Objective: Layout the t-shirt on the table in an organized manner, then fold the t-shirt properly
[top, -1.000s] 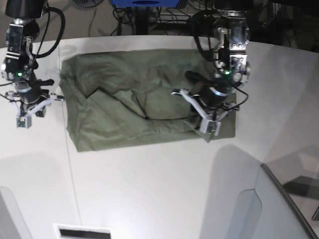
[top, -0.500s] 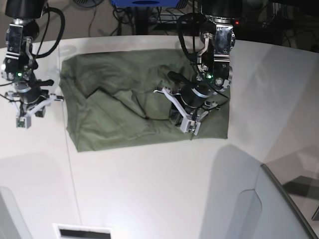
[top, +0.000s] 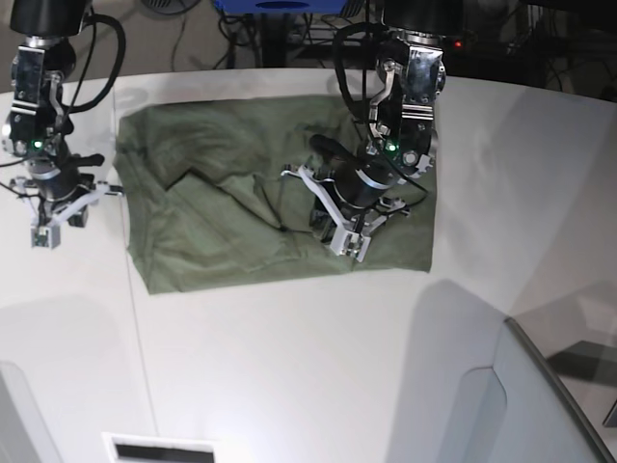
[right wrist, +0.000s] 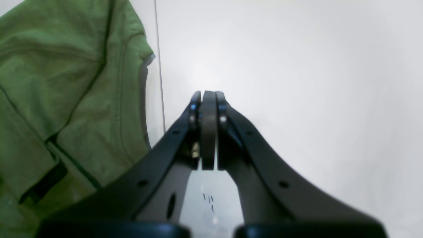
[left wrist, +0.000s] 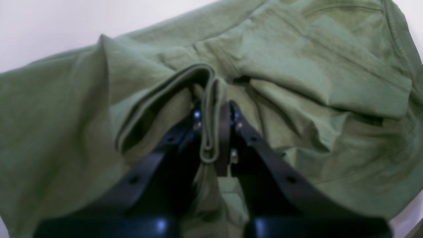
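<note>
The olive-green t-shirt (top: 222,183) lies spread and rumpled on the white table (top: 289,367). My left gripper (top: 342,236) is over the shirt's right part, shut on a fold of the cloth. The left wrist view shows that fold pinched between the pads (left wrist: 224,132), with the t-shirt (left wrist: 314,66) bunched around them. My right gripper (top: 48,227) hangs over bare table just left of the shirt. In the right wrist view its jaws (right wrist: 209,132) are shut with nothing between them, and the shirt's sleeve (right wrist: 49,82) lies to their left.
A thin dark seam line (top: 135,318) runs down the table past the shirt's left edge. A grey angled panel (top: 540,405) stands at the front right. A white slotted piece (top: 159,449) sits at the front edge. Cables and a blue object (top: 280,8) lie beyond the far edge.
My left gripper has moved leftward with a fold of the shirt's right side in it, drawing that side in over the body. The right arm has stayed still.
</note>
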